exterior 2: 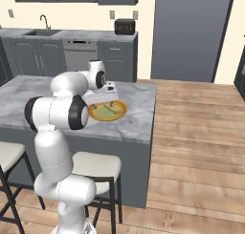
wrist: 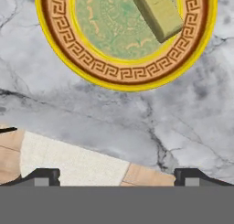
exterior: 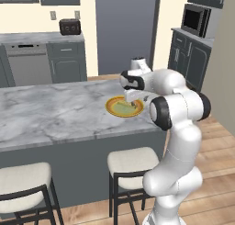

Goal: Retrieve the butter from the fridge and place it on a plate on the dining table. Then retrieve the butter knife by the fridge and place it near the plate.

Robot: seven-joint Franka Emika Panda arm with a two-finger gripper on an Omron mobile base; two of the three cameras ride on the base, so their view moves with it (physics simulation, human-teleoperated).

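Note:
The butter, a pale yellow stick, lies on the plate, toward one side of its greenish centre. The plate rests near the end of the dining table, close to its front edge. My gripper hovers over that edge beside the plate, open, with nothing between its fingertips. In the base views the gripper hangs on the near side of the plate. The fridge and the butter knife are out of view.
Two cushioned stools stand under the table's near side. Against the back wall, a counter holds a toaster and a sink. At the right is a microwave. Wood floor lies to the right.

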